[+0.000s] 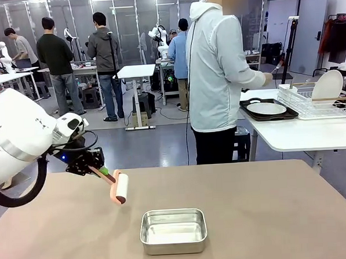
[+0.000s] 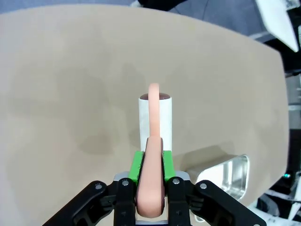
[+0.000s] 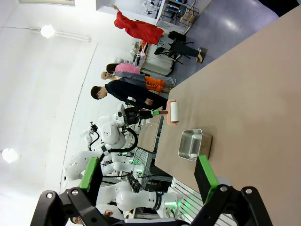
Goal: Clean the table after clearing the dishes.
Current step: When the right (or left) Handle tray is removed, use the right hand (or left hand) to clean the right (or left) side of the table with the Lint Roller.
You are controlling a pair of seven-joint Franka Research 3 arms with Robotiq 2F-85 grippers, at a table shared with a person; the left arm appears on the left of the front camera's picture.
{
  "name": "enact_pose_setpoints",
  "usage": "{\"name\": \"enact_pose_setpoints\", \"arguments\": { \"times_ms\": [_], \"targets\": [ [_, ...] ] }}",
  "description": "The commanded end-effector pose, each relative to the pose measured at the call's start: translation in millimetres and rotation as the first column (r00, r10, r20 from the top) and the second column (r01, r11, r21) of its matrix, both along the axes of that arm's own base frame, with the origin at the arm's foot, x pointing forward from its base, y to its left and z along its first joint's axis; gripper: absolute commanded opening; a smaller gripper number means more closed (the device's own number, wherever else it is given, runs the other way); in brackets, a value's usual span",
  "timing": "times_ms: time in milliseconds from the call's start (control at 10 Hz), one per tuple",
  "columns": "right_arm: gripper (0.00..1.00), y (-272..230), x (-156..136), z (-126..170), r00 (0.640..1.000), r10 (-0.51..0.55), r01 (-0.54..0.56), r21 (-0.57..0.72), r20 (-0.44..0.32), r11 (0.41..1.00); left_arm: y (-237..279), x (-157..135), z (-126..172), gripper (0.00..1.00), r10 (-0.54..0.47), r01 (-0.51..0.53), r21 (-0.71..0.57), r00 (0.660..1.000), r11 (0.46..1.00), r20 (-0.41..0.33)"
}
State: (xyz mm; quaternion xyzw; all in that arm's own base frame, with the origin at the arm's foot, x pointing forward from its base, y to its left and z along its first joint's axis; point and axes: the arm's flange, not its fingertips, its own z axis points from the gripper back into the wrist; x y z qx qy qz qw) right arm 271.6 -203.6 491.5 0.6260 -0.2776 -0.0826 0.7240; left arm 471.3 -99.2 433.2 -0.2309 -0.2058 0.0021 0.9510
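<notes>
My left gripper [image 1: 92,167] is shut on the peach handle of a lint roller [image 1: 119,187], whose white roll hangs just above the left part of the tan table [image 1: 264,200]. In the left wrist view the handle sits clamped between the green pads of that gripper [image 2: 150,165], with the roll [image 2: 155,117] pointing away over the table top [image 2: 70,94]. My right gripper [image 3: 148,174] stands open and holds nothing, off the table's side. One dish, a white plate [image 1: 266,108], lies on a dark tray [image 1: 288,116] on the white side table. Another plate [image 1: 327,86] leans in the wire rack.
A square steel pan [image 1: 173,231] stands near the table's front middle, to the right of the roller; it also appears as the pan [image 3: 192,144] and the pan [image 2: 230,174]. A person [image 1: 216,75] stands at the far side, turned toward the side table.
</notes>
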Motion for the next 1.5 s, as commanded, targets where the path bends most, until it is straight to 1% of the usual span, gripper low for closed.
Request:
{"name": "enact_pose_setpoints", "arguments": {
  "times_ms": [0,200,300,400,500,700,800,1000,1200,1300,1400],
  "targets": [
    [1.0,1,0,4,1.0,0.003,-0.003,0.002,0.011,1.0,15,-2,-21,0.21,0.018,-0.017,-0.085,1.0,0.996,0.013],
    [1.0,1,0,4,1.0,0.003,-0.003,0.002,0.011,1.0,29,13,-44,0.21,-0.035,0.031,-0.094,0.999,0.995,-0.042],
    [1.0,1,0,4,1.0,0.003,-0.003,0.002,0.011,1.0,38,19,-55,0.21,-0.041,0.034,-0.112,0.997,0.993,-0.067],
    [1.0,1,0,4,1.0,0.003,-0.003,0.002,0.011,1.0,46,23,-65,0.21,-0.069,0.056,-0.14,0.994,0.989,-0.09],
    [1.0,1,0,4,1.0,0.003,-0.003,0.002,0.011,1.0,54,26,-70,0.21,-0.063,0.043,-0.166,0.991,0.985,-0.117],
    [1.0,1,0,4,1.0,0.003,-0.003,0.002,0.011,1.0,68,35,-84,0.21,-0.089,0.053,-0.194,0.979,0.98,-0.182],
    [1.0,1,0,4,1.0,0.003,-0.003,0.002,0.011,1.0,70,40,-91,0.21,-0.098,0.061,-0.171,0.971,0.983,-0.217],
    [1.0,1,0,4,1.0,0.003,-0.003,0.002,0.011,1.0,76,49,-101,0.21,-0.135,0.104,-0.132,0.958,0.986,-0.254],
    [1.0,1,0,4,1.0,0.003,-0.003,0.002,0.011,1.0,84,55,-108,0.21,-0.165,0.138,-0.116,0.949,0.984,-0.269],
    [1.0,1,0,4,1.0,0.003,-0.003,0.002,0.011,1.0,91,55,-110,0.21,-0.173,0.148,-0.11,0.945,0.983,-0.278],
    [1.0,1,0,4,1.0,0.003,-0.003,0.002,0.011,1.0,101,54,-112,0.21,-0.159,0.133,-0.111,0.948,0.985,-0.277]
  ]
}}
